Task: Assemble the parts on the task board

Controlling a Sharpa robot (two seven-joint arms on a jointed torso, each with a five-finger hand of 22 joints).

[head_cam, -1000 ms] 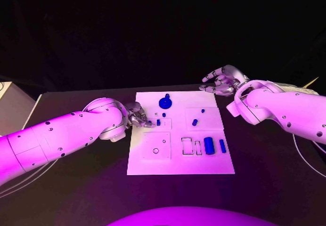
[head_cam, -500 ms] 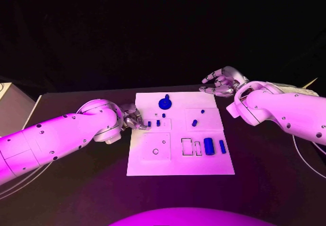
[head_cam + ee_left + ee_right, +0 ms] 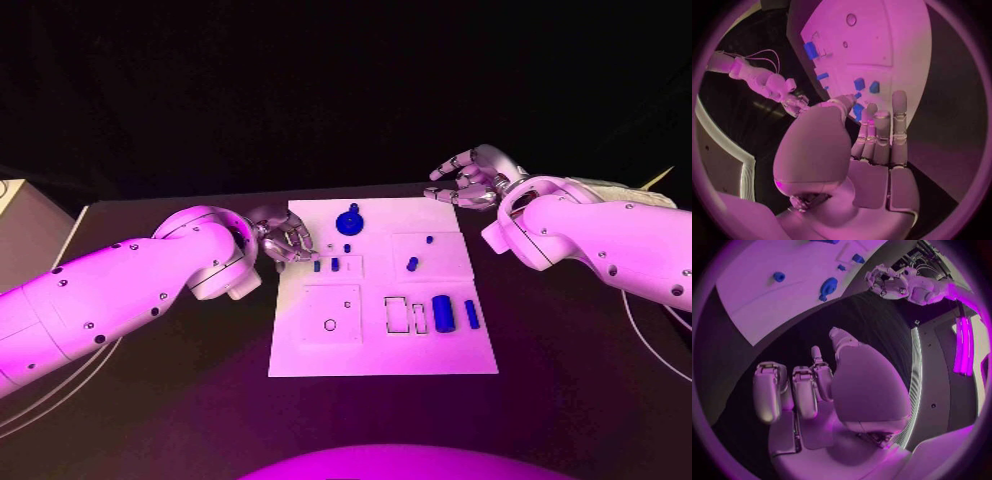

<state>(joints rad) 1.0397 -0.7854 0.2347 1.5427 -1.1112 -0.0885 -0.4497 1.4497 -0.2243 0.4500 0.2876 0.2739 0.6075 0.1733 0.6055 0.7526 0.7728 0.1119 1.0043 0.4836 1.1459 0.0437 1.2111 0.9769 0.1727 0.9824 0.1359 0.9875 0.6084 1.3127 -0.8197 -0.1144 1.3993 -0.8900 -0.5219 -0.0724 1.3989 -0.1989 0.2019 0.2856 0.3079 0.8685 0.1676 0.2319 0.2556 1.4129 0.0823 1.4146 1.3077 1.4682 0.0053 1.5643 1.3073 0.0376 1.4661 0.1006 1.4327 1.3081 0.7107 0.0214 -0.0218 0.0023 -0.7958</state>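
Note:
The white task board (image 3: 382, 345) lies in the middle of the table. A round blue part with a knob (image 3: 351, 220) stands near its far edge. Two small blue parts (image 3: 317, 266) (image 3: 335, 264) stand side by side near the left edge, and two longer blue parts (image 3: 443, 309) lie at the right. My left hand (image 3: 289, 240) hovers at the board's left edge, just beyond the two small parts (image 3: 874, 87), with fingers stretched out and nothing in them. My right hand (image 3: 469, 178) hangs off the board's far right corner, fingers loosely apart, holding nothing (image 3: 817, 390).
More small blue parts (image 3: 413, 263) (image 3: 430, 237) stand in the board's right half. A square recess with a hole (image 3: 332, 308) and narrow rectangular slots (image 3: 397, 310) lie in the near half. A pale box (image 3: 22, 215) stands at the table's left edge.
My left hand has moved only a little and is still at the board's left edge. My right hand has hardly moved.

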